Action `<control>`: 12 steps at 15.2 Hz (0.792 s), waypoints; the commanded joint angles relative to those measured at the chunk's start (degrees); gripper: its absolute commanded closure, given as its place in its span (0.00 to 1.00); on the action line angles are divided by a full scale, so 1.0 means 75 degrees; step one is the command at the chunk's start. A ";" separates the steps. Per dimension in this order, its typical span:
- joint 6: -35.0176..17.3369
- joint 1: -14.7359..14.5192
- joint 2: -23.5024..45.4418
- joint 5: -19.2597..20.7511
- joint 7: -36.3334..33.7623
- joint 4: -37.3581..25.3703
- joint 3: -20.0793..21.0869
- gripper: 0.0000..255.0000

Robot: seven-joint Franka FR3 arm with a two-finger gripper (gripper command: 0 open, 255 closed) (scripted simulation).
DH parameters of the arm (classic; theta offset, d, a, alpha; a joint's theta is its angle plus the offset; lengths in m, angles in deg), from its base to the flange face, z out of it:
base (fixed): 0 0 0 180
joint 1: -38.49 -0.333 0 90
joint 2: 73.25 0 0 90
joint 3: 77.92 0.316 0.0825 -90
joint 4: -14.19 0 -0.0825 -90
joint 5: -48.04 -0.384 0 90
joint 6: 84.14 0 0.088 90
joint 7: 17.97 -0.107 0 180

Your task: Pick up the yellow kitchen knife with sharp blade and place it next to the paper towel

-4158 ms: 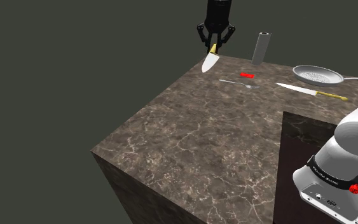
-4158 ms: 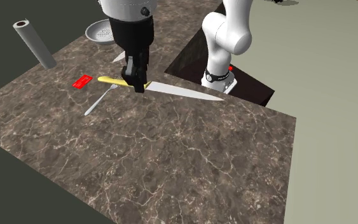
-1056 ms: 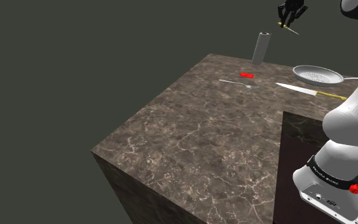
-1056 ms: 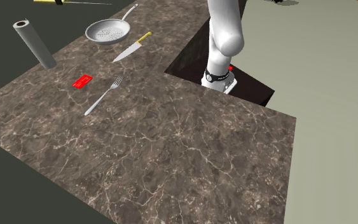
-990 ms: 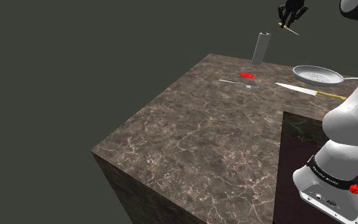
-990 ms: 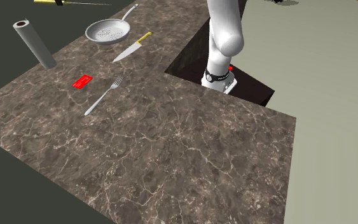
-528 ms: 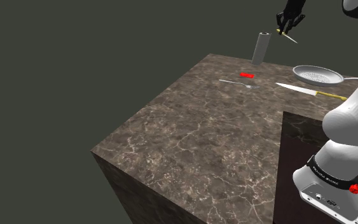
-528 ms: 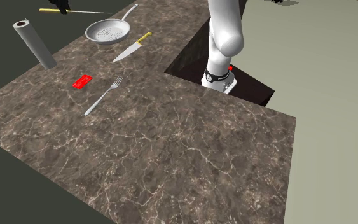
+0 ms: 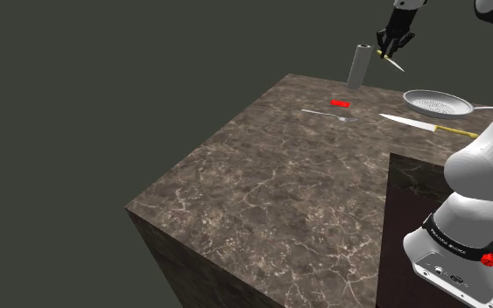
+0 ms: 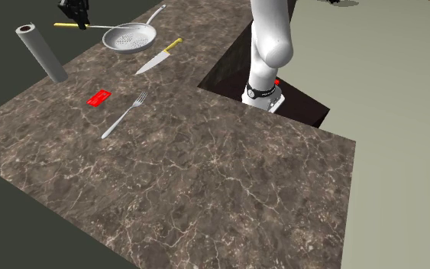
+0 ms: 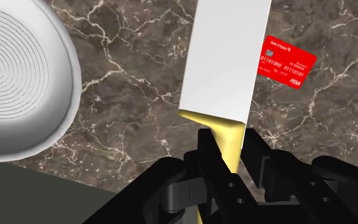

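Gripper [image 9: 386, 50] sits at the upper right of the shoulder view, fingers clamped on the yellow handle of the knife [image 11: 225, 57] — its wide pale blade sticks out past the fingertips. The knife hangs in the air just beside the upright grey paper towel roll [image 9: 359, 66], above the marble counter [image 9: 271, 175]. A red card [image 11: 287, 60] lies on the counter, right of the blade in the wrist view.

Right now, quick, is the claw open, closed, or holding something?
Claw: closed, holding the kitchen knife by its yellow handle.
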 commanded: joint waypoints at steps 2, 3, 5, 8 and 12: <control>-0.0341 -0.0018 -0.0056 0.0007 -0.0002 0.0392 0.0006 1.00; -0.0445 -0.0021 -0.0059 0.0006 0.0001 0.0499 0.0008 1.00; -0.0650 -0.0026 -0.0060 0.0004 0.0006 0.0705 0.0010 1.00; -0.0953 -0.0031 -0.0046 -0.0002 0.0016 0.0994 0.0014 1.00; -0.1347 -0.0035 -0.0003 -0.0016 0.0031 0.1347 0.0020 1.00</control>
